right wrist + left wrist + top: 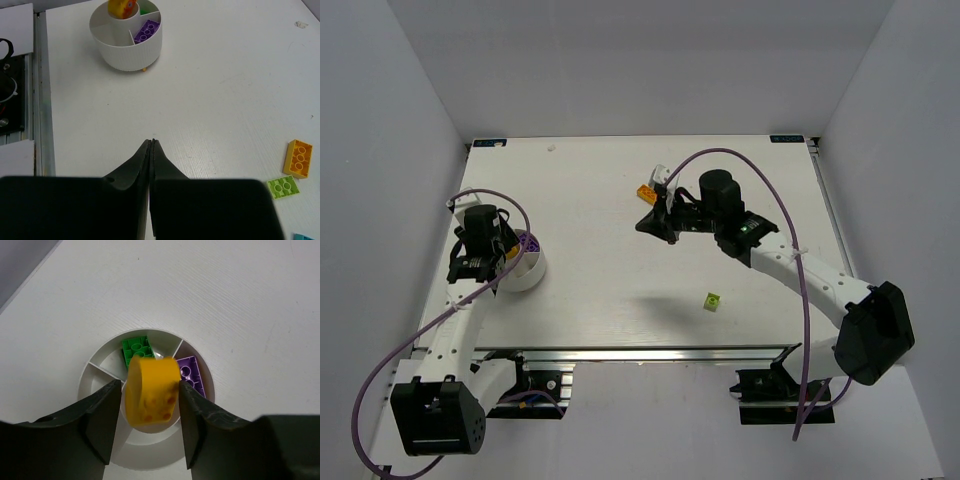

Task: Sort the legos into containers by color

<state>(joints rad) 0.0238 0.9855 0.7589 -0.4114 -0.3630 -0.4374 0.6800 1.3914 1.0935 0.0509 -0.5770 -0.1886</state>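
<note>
My left gripper (pixel 150 385) hangs over the white divided bowl (pixel 90 371), jaws apart. A yellow brick (pixel 151 392), blurred, lies between them, touching the right finger with a small gap on the left. A green brick (pixel 136 349) and a purple brick (pixel 191 372) lie in separate wedges. In the top view the left gripper (pixel 505 255) is above the bowl (pixel 528 275). My right gripper (pixel 151 142) is shut and empty above bare table (pixel 650 222). An orange brick (pixel 298 158) and a lime brick (pixel 283 186) lie behind it.
A cyan brick corner (pixel 302 236) shows at the right wrist view's lower edge. Another lime brick (pixel 713 300) lies alone near the table's front. The orange brick (pixel 644 193) sits just behind the right gripper. Grey walls enclose the table.
</note>
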